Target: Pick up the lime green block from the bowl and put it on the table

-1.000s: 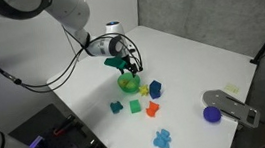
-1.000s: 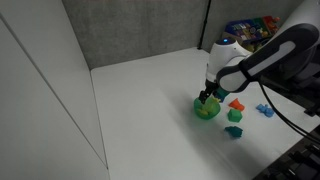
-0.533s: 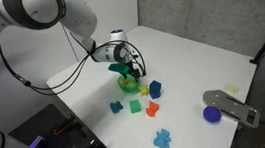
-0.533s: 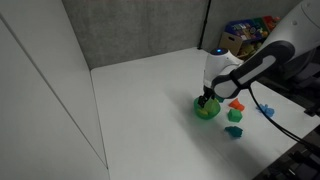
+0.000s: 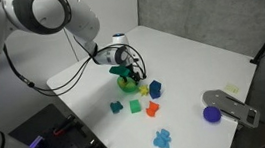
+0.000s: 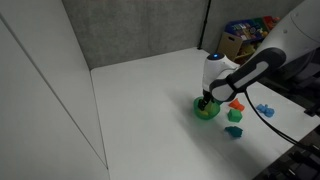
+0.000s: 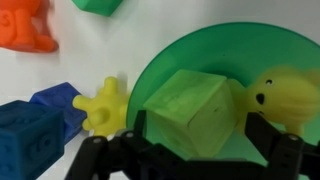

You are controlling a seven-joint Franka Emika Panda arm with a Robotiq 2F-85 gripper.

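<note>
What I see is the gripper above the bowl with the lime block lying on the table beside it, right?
Not quite. The gripper is above the bowl, but the lime block lies inside the bowl, not on the table beside it. The wrist view shows it.

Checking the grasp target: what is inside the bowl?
The lime green block and a yellow rounded toy lie in the bowl. The gripper hides part of the bowl's rim; the floor under both is covered.
</note>
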